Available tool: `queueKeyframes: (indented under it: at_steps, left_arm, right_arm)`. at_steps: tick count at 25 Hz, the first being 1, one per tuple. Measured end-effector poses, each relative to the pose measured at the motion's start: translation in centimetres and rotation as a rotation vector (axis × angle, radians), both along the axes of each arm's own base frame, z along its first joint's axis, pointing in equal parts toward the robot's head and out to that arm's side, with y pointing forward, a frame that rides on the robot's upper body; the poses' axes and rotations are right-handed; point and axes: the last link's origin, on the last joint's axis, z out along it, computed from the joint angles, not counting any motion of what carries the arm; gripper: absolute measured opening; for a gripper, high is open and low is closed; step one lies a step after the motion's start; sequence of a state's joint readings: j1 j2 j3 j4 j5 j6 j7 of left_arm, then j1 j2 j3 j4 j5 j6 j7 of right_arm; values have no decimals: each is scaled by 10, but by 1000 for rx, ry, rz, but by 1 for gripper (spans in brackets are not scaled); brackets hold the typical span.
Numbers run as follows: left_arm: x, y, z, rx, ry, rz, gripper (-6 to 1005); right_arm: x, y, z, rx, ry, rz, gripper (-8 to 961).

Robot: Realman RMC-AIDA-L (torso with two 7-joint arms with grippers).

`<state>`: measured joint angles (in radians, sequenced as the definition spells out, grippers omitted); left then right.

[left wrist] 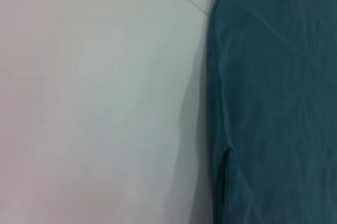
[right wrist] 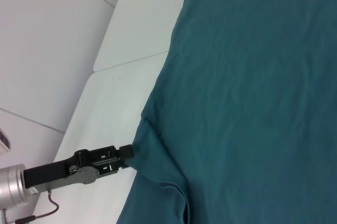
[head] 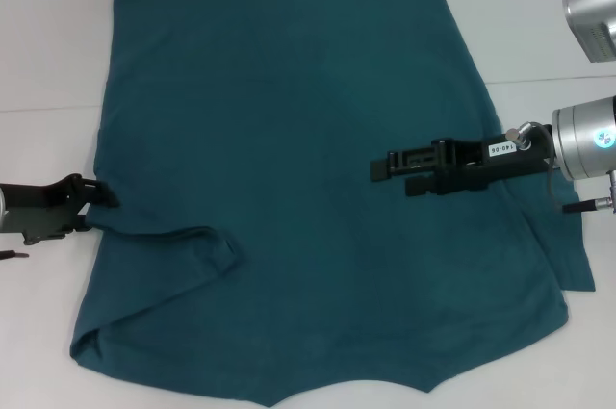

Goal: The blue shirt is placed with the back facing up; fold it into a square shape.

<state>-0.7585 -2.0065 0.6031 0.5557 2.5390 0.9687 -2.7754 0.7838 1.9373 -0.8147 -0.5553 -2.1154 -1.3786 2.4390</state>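
- Left gripper [head: 104,199]: low at the left edge of the blue shirt [head: 308,188], tips touching the cloth edge; whether they clamp it cannot be told.
- Right gripper [head: 385,170]: over the shirt's right-centre, pointing inward, fingers open, holding nothing visible.
- Shirt: spread plain side up on the white table [head: 48,43]; left sleeve [head: 183,255] folded inward.

Blue shirt [head: 308,188] spread flat on tabletop [head: 48,63], filling most of it. Left pincer [head: 101,195] at shirt's left edge, beside folded-in sleeve. Right pincer [head: 385,170] over shirt, right of centre.
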Motion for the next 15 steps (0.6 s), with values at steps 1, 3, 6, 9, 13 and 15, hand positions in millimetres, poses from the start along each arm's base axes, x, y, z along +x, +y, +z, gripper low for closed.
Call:
queueKeyframes:
  at_steps: [1,3,6,9,13,15]
  left_arm:
    - [0,0,0,0,0,0,548]
    - [0,0,0,1,-1,-1,544]
    - [1,1,0,4,-4,-1,530]
    - [1,1,0,5,-6,0,511]
    - [2,1,-1,3,-4,-6,425]
    - [2,1,-1,2,-3,-8,371]
  right_arm:
    - [0,0,0,0,0,0,847]
    - [0,0,0,0,-1,1,847]
    - [1,0,0,0,-2,1,846]
    - [1,-1,-1,0,-2,0,845]
    - [2,-1,-1,0,-1,-2,844]
    - [2,-2,-1,0,-1,-4,844]
